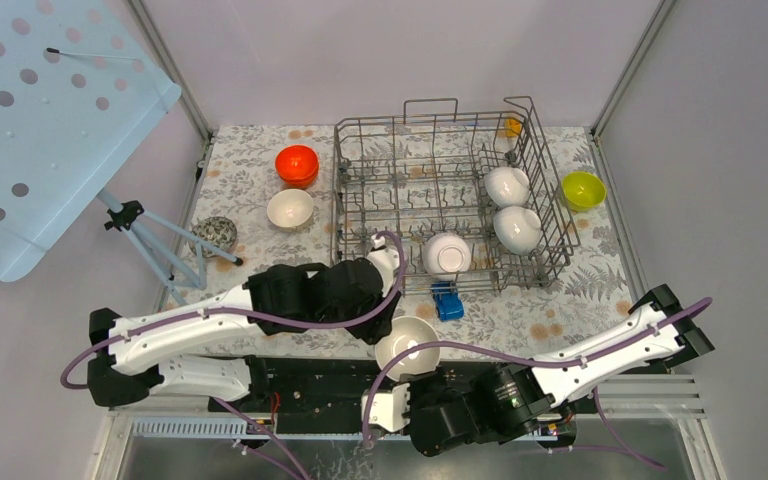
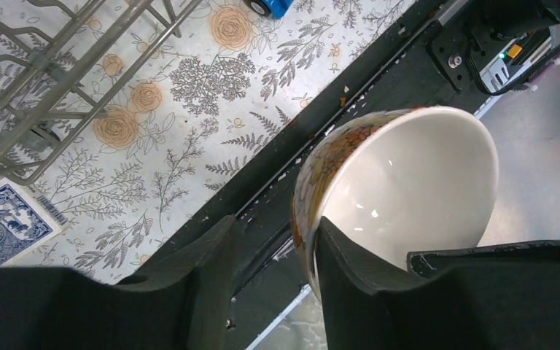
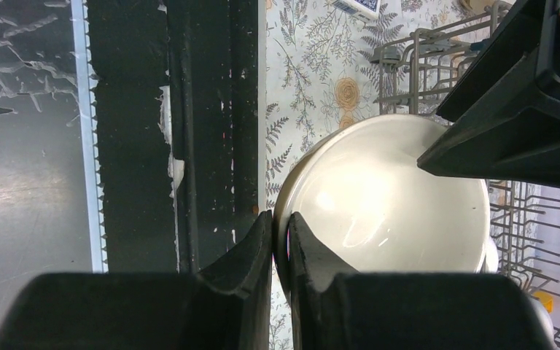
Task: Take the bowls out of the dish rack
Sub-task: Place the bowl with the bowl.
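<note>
Inspection of progress, made remotely.

I found the patterned bowl (image 1: 407, 343) held tilted above the dark near edge of the table (image 1: 250, 170), between the two arms and well clear of the dish rack (image 1: 410, 180). The right gripper (image 3: 280, 219) was pinched tight on its rim, one finger inside and one outside. The left gripper (image 2: 277, 221) straddled the opposite rim at a middling spread. Its inner finger lay against the glazed inside, but a gap showed between its outer finger and the floral wall, so I judged it not yet clamped. I read this as a handover from right to left, mid-step.

Unloaded and resting on the table:
- The orange-red bowl (image 1: 297, 165) sat left of the rack, toward the far side. It may have been a stack of two; I could not tell.
- The pale bowl (image 1: 290, 208) sat just near of it.
- The yellow-green bowl (image 1: 583, 189) sat just right of the rack.

Left in the rack:
- The first white bowl (image 1: 447, 254) stood at the near side.
- The second white bowl (image 1: 507, 185) and the third white bowl (image 1: 517, 228) stood together on the right.

My judgement was that the task was somewhat past halfway, with the patterned bowl to set down and three bowls to lift out.
</note>
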Robot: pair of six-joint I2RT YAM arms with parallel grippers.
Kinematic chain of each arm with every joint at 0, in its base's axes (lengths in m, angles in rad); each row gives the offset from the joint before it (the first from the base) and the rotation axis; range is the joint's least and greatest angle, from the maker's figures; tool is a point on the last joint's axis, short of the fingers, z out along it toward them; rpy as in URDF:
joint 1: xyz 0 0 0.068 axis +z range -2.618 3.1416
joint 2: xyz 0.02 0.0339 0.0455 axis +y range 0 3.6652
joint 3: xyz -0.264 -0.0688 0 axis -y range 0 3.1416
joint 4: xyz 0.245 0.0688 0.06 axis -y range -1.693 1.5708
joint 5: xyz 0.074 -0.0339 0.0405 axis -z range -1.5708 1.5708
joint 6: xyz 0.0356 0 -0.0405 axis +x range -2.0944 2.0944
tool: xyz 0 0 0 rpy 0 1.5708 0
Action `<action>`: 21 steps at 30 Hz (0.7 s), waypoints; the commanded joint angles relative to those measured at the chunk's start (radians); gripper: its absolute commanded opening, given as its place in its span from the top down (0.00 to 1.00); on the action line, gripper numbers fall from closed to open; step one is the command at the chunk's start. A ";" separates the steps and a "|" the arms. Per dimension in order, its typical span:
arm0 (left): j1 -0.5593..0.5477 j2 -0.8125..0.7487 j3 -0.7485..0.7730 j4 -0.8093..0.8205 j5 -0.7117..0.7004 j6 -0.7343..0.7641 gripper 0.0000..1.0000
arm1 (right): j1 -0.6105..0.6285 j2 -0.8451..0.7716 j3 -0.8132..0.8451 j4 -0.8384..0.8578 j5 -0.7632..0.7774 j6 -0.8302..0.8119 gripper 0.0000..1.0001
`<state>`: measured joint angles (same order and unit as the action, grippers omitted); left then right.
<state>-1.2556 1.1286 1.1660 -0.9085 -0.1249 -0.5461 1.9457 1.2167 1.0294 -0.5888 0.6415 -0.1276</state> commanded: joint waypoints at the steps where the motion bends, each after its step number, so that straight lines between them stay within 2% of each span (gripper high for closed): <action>1: -0.018 -0.008 0.014 0.002 0.018 -0.013 0.55 | 0.011 -0.005 0.059 0.050 0.046 -0.041 1.00; 8: -0.040 0.003 0.002 0.003 0.028 -0.025 0.54 | 0.011 0.000 0.057 0.052 0.053 -0.044 1.00; 14: -0.052 0.017 -0.007 0.012 0.026 -0.029 0.75 | 0.013 0.003 0.057 0.051 0.061 -0.040 1.00; 17: -0.053 0.018 -0.011 0.022 0.028 -0.028 0.82 | 0.015 0.009 0.057 0.048 0.059 -0.037 1.00; 21: -0.054 0.025 -0.010 0.031 0.029 -0.026 1.00 | 0.016 0.019 0.054 0.057 0.058 -0.040 1.00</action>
<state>-1.3041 1.1496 1.1549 -0.9009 -0.1020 -0.5831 1.9495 1.2354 1.0298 -0.5674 0.6453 -0.1387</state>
